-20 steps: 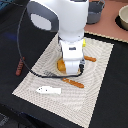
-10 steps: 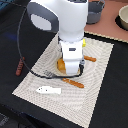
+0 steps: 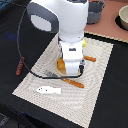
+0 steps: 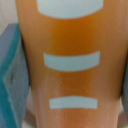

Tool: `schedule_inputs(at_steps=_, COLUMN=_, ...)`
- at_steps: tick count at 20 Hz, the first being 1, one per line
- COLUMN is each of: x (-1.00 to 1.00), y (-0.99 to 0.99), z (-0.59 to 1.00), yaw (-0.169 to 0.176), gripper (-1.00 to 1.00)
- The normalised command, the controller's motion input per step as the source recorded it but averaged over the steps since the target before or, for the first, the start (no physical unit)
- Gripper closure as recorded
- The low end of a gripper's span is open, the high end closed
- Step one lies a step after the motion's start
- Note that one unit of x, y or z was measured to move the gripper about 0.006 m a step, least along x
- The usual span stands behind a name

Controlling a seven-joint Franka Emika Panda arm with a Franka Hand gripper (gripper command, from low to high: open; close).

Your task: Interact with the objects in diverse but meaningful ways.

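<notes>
My gripper (image 3: 68, 69) is down on the woven placemat (image 3: 102, 75), with its jaws around the golden bread loaf (image 3: 61, 65). In the wrist view the loaf (image 4: 70, 30), marked with white slashes, fills the frame between the teal finger pads (image 4: 10, 75), which press on its sides. The white fish (image 3: 48, 90) lies on the mat nearer the front. The orange-handled fork (image 3: 74, 82) lies beside the loaf, and the knife's orange handle (image 3: 90, 58) shows past the gripper. The red-brown sausage (image 3: 19, 65) lies off the mat at the exterior view's left. The butter block shows just behind the gripper.
A grey saucepan (image 3: 95, 11) stands at the back, beyond the mat. A pale bowl (image 3: 123, 18) sits at the back right on a lighter surface. A black cable (image 3: 22, 50) loops from the arm over the mat's left side.
</notes>
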Motion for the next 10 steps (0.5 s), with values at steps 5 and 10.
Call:
schedule_inputs(at_steps=5, x=-0.03, y=-0.10, z=0.99, yaw=0.023, gripper=1.00)
schedule_inputs(at_steps=10, x=-0.29, y=0.01, z=0.74, yaw=0.052, gripper=1.00)
